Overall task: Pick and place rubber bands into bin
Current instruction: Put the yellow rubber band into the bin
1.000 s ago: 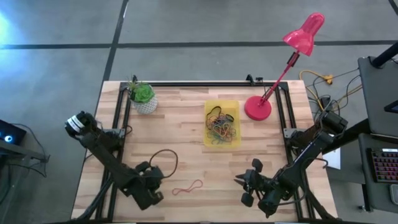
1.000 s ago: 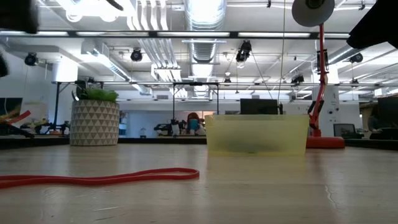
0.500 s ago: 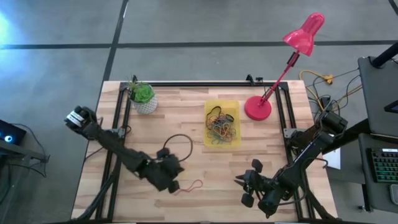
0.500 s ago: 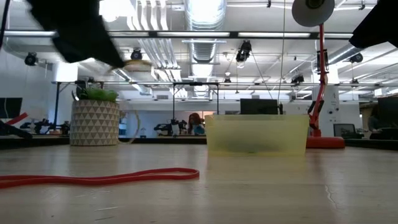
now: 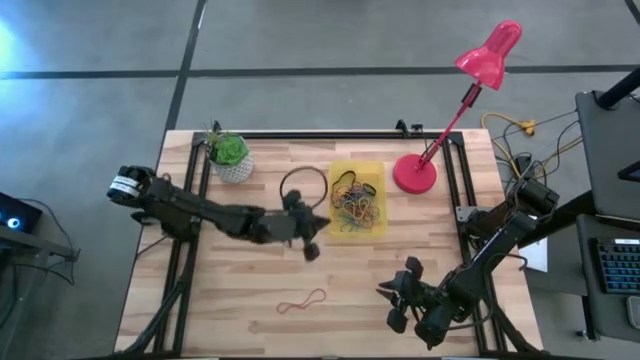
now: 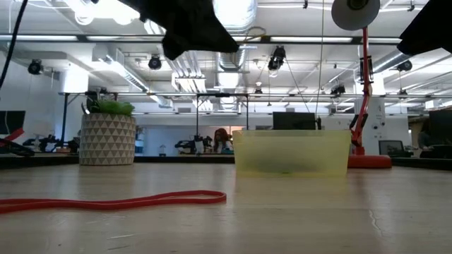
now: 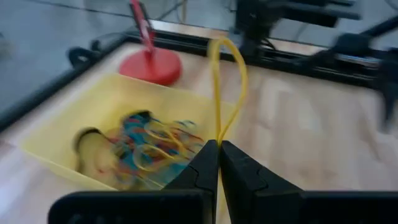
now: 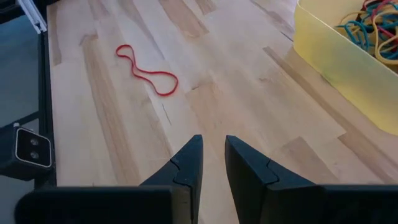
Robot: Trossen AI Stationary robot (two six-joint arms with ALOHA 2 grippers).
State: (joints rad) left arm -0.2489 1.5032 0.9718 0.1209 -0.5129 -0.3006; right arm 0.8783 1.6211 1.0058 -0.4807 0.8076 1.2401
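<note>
On the worktop (image 5: 250, 275), the yellow bin (image 5: 357, 169) holds a heap of coloured rubber bands (image 5: 356, 208), and a red band (image 5: 302, 300) lies loose well apart from it. The left gripper (image 5: 308, 222) hangs just beside the bin, fingers (image 7: 202, 171) clamped on a yellow band (image 7: 225, 87). The right gripper (image 5: 397, 303) waits at the near edge, fingers (image 8: 186, 165) slightly apart, holding nothing.
</note>
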